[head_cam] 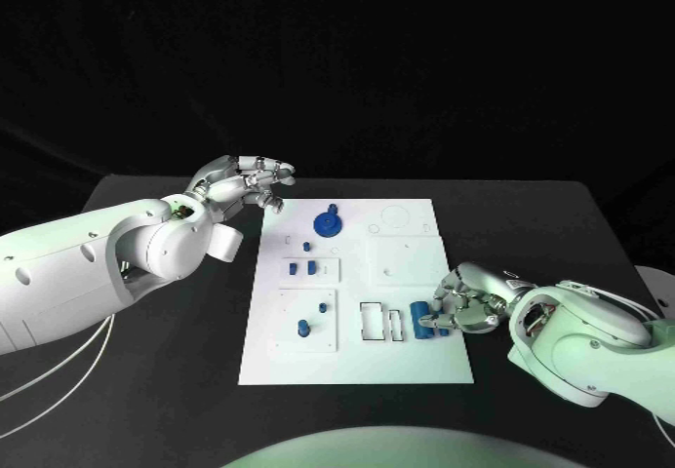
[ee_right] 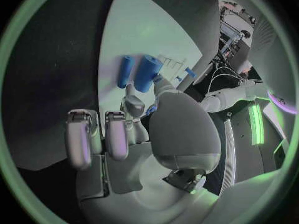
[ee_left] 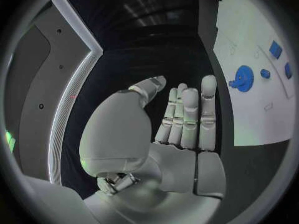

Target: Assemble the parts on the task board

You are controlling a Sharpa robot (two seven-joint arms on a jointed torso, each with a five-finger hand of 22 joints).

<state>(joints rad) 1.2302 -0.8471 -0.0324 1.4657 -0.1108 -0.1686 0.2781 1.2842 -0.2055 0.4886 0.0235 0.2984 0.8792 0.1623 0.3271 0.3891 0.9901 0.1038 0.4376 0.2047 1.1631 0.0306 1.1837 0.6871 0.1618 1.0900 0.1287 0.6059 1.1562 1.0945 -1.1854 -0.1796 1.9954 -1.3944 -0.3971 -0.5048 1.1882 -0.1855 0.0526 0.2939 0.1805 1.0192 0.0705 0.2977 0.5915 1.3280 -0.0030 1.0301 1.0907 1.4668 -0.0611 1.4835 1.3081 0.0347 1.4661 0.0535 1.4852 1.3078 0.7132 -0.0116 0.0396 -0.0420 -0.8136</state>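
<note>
The white task board lies in the middle of the black table. A blue gear sits near its far end, with small blue blocks in front of it toward the middle. Two more blue pieces stand in a square plate nearer me. At the board's right side one blue cylinder lies by a slot. My right hand hovers near a second, thicker blue cylinder. My left hand hovers off the board's far left corner, fingers straight, holding nothing.
Bare black table stretches left and right of the board. Rectangular slots sit just left of the cylinders. My left forearm crosses the table's left side.
</note>
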